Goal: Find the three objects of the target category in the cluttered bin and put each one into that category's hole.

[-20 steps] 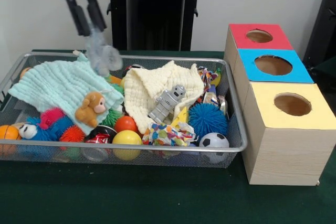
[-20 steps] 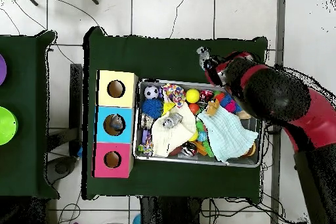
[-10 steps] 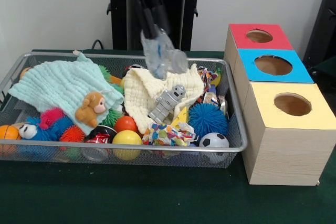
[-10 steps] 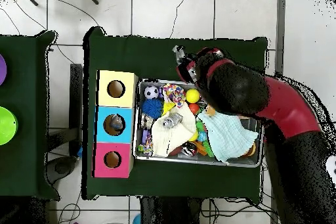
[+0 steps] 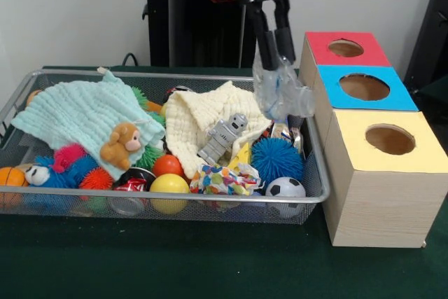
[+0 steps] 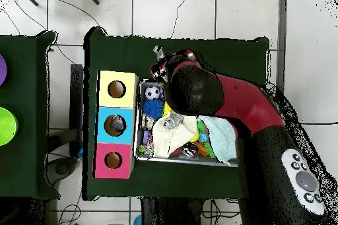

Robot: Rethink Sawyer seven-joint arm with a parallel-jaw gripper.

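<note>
My gripper (image 5: 276,61) hangs over the right end of the wire bin (image 5: 175,204), shut on a crumpled clear plastic bottle (image 5: 281,94). The bottle dangles just left of the blue box (image 5: 364,87), above the bin's rim. Three boxes with round holes stand in a row to the right: red (image 5: 345,48), blue, and yellow (image 5: 389,139). From above, my arm (image 6: 198,94) covers much of the bin (image 6: 198,163), and the gripper and bottle show at its tip. The yellow (image 6: 117,89), blue (image 6: 115,125) and red (image 6: 113,160) boxes lie left of the bin there.
The bin holds a mint cloth (image 5: 80,113), a cream cloth (image 5: 203,117), a grey robot figure (image 5: 222,138), a plush monkey (image 5: 120,145), a blue spiky ball (image 5: 275,159), a soccer ball (image 5: 285,188), a yellow ball (image 5: 169,187) and a can (image 5: 129,190).
The gripper has carried the clear bottle from above the bin's left end across to its right end, close to the boxes. The bin's contents have not moved.
</note>
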